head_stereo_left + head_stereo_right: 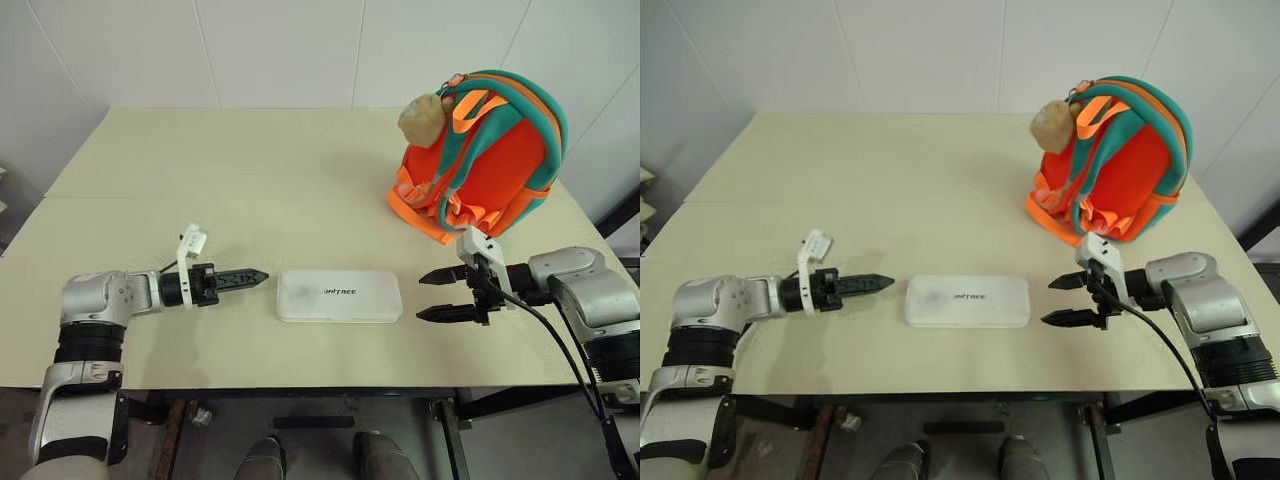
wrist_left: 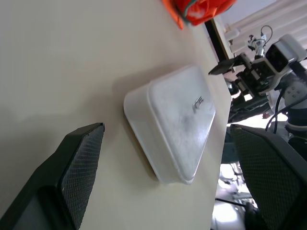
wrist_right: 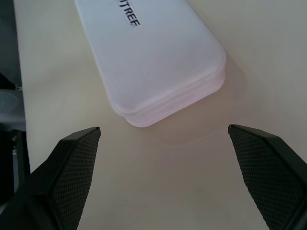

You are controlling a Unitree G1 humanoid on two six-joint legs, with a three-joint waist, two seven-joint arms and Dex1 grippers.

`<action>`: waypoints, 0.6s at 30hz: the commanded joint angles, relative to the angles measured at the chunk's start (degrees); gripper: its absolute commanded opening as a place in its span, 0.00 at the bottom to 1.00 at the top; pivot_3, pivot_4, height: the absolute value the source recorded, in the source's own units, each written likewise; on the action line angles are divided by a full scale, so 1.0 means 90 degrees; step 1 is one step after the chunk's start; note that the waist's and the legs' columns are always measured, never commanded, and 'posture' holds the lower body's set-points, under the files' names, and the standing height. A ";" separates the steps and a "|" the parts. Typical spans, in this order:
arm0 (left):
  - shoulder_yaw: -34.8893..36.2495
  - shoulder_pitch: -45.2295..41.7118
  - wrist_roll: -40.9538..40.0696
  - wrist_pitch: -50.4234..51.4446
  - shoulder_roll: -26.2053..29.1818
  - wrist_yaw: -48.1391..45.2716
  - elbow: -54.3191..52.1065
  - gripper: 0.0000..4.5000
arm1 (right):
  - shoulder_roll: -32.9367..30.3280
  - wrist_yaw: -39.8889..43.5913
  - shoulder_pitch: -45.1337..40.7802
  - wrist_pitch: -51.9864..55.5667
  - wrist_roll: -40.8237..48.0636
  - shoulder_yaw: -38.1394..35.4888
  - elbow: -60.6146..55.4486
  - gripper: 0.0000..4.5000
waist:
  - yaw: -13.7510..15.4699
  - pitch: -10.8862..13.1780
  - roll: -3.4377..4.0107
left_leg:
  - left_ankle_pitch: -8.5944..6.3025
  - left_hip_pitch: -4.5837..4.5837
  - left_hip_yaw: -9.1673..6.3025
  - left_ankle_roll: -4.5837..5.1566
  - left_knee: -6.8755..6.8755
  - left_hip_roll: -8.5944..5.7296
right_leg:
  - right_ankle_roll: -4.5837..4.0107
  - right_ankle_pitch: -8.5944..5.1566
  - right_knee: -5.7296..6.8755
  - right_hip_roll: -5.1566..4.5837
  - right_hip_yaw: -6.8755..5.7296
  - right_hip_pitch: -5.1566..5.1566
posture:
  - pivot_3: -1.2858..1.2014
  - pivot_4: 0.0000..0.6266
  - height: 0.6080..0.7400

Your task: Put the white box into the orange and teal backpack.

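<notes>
— Item one?

— The white box point(image 1: 339, 296): flat, long, rounded corners, dark lettering on its face. It lies flat near the front edge of the tabletop point(image 1: 250, 180), between the two arms, touched by neither.

— Handling?

— By the look, a stiff moulded shell, probably light, with a smooth and likely slippery finish. The rounded edges offer little purchase. I would take it by the two short ends, one gripper to each, or across its narrow width near the middle.

— Item two?

— The orange and teal backpack point(image 1: 480, 155): upright at the far right of the tabletop, well apart from the box, a beige plush toy point(image 1: 422, 118) hanging at its upper left. Whether its opening is unzipped, I cannot tell from here.

— The arms?

— Left gripper point(image 1: 245, 277): reaching in level from the left, tips pointing at the box's left end, just beside it, jaws wide and empty. Right gripper point(image 1: 436, 294): mirrored on the other side, angled slightly down, fingers spread one above the other, near the right end, also empty.

— Status?

— Box not yet lifted.
</notes>
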 commanded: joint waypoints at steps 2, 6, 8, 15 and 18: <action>0.0047 -0.0193 -0.0296 0.0948 -0.0248 0.0327 -0.0182 0.99 | 0.0149 -0.0094 0.0003 0.0068 0.0018 0.0130 -0.0193 1.00 | 0.0012 0.0000 0.0000 | 0.0000 0.0000 0.0000 0.0000 0.0001 -0.0001 | 0.0001 -0.0001 0.0001 0.0000 -0.0001 0.0000 | 0.52 0.24 1.00; -0.0087 -0.0083 -0.0251 0.0963 -0.0399 0.0484 -0.0238 0.99 | 0.0323 -0.0254 -0.0010 0.0012 -0.0063 0.0221 -0.0029 1.00 | 0.0023 0.0000 0.0000 | 0.0000 0.0000 0.0000 -0.0002 0.0002 -0.0002 | 0.0001 0.0000 0.0000 -0.0002 0.0000 0.0001 | 0.52 0.24 1.00; -0.0066 -0.0069 -0.0224 0.0949 -0.0458 0.0575 -0.0156 0.99 | 0.0390 -0.0280 0.0007 -0.0035 -0.0087 0.0233 0.0032 1.00 | 0.0025 0.0000 0.0000 | 0.0000 0.0003 0.0001 -0.0003 0.0003 -0.0002 | 0.0001 0.0000 0.0001 -0.0002 0.0000 0.0001 | 0.52 0.24 1.00; 0.0203 -0.0386 -0.0203 0.1194 -0.0861 0.0972 0.0360 0.99 | 0.0851 -0.0440 -0.0080 -0.0335 -0.0098 0.0291 0.0055 1.00 | 0.0044 -0.0001 0.0001 | 0.0001 0.0007 -0.0003 -0.0004 0.0012 -0.0005 | 0.0003 0.0001 0.0000 -0.0003 -0.0002 0.0014 | 0.52 0.24 1.00; 0.0312 -0.0549 -0.0238 0.1275 -0.1080 0.1089 0.0555 0.99 | 0.0969 -0.0531 -0.0112 -0.0473 -0.0153 0.0303 0.0077 1.00 | 0.0052 -0.0001 0.0001 | 0.0003 0.0008 -0.0003 -0.0002 0.0015 -0.0012 | 0.0009 0.0005 -0.0003 -0.0010 -0.0002 0.0020 | 0.52 0.24 1.00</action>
